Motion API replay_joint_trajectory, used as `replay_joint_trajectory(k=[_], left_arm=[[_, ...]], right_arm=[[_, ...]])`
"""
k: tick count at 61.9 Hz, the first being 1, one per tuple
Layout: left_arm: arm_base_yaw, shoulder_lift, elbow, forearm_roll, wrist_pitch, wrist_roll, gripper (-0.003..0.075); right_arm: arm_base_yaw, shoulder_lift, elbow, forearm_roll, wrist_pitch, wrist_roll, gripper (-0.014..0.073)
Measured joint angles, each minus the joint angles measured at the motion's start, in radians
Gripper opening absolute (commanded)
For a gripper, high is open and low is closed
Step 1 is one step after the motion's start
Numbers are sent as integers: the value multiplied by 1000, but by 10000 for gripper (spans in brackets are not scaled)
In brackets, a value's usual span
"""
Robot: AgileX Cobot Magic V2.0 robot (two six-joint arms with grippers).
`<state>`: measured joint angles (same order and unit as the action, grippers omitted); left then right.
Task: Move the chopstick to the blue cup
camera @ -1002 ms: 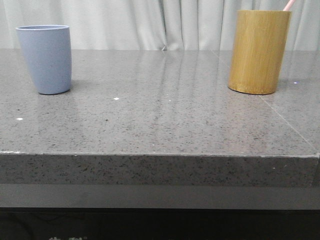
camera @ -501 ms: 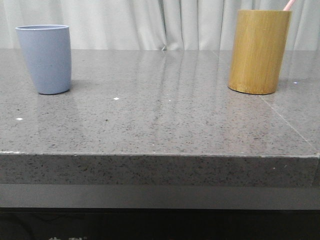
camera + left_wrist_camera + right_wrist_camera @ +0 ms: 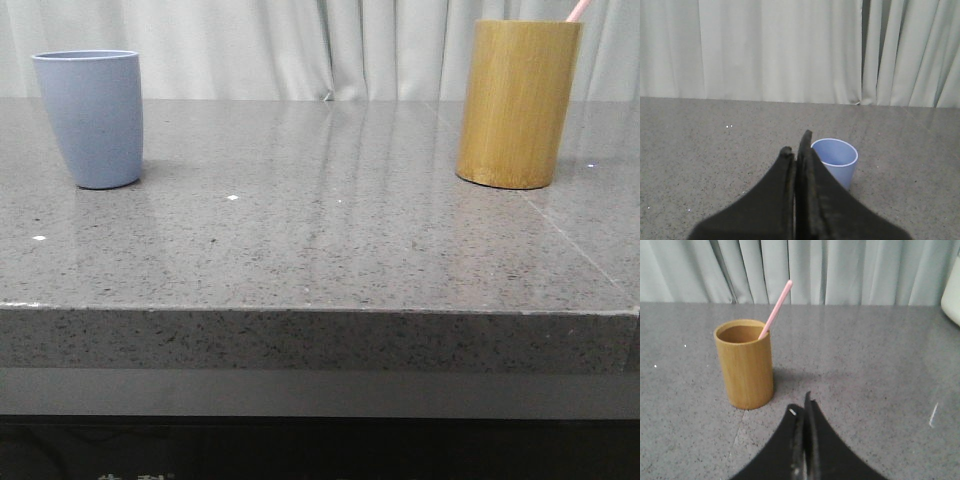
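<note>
Right hand [image 3: 804, 405] closed; chopstick [image 3: 776, 310] leans tilted in bamboo holder [image 3: 744, 365].

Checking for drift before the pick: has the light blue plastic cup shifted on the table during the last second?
No. The light blue plastic cup stands where it was relative to the white speck on the grey stone table.

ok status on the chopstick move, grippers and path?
Left gripper shut, empty; right gripper shut, empty. Chopstick leaning in bamboo holder; blue cup upright. Nothing between them.
</note>
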<state>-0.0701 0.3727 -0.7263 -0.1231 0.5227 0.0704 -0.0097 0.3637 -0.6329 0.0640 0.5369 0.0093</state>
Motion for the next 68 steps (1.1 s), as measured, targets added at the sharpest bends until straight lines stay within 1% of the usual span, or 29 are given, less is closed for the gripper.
replay_joint_trajectory(k=[17, 21, 23, 26, 30, 34, 38, 40, 44, 46, 53, 58, 68], left_arm=[[0, 78, 21, -4, 17, 0, -18], [0, 94, 28, -5, 19, 0, -18], [0, 104, 31, -5, 21, 0, -15], [0, 118, 32, -5, 23, 0, 1], [0, 137, 32, -5, 23, 0, 59], [0, 160, 32, -5, 23, 0, 170], [0, 186, 32, -5, 23, 0, 312], [0, 201, 32, -5, 23, 0, 376], [0, 229, 30, -5, 23, 2, 451], [0, 242, 23, -5, 25, 2, 465], [-33, 302, -18, -5, 25, 25, 463], [-83, 346, -59, -5, 27, 40, 463], [-159, 483, -188, 17, 85, 49, 463]], right_arm=[[0, 96, 0, 0, 17, 0, -65], [0, 109, 0, 0, 21, 0, -43], [0, 114, 0, 0, 22, 0, -9], [0, 119, 0, 0, 22, 0, 64], [0, 121, 0, 0, 23, 0, 222], [0, 121, 0, 0, 29, -2, 403], [0, 121, 0, 0, 32, -9, 522], [0, 121, 0, 2, 37, -9, 559], [2, 121, 0, 7, 47, -9, 575], [7, 122, -4, 7, 59, -9, 570], [48, 141, -38, 9, 113, -9, 569], [85, 165, -78, 11, 169, -9, 569], [138, 226, -165, 16, 277, -21, 569]])
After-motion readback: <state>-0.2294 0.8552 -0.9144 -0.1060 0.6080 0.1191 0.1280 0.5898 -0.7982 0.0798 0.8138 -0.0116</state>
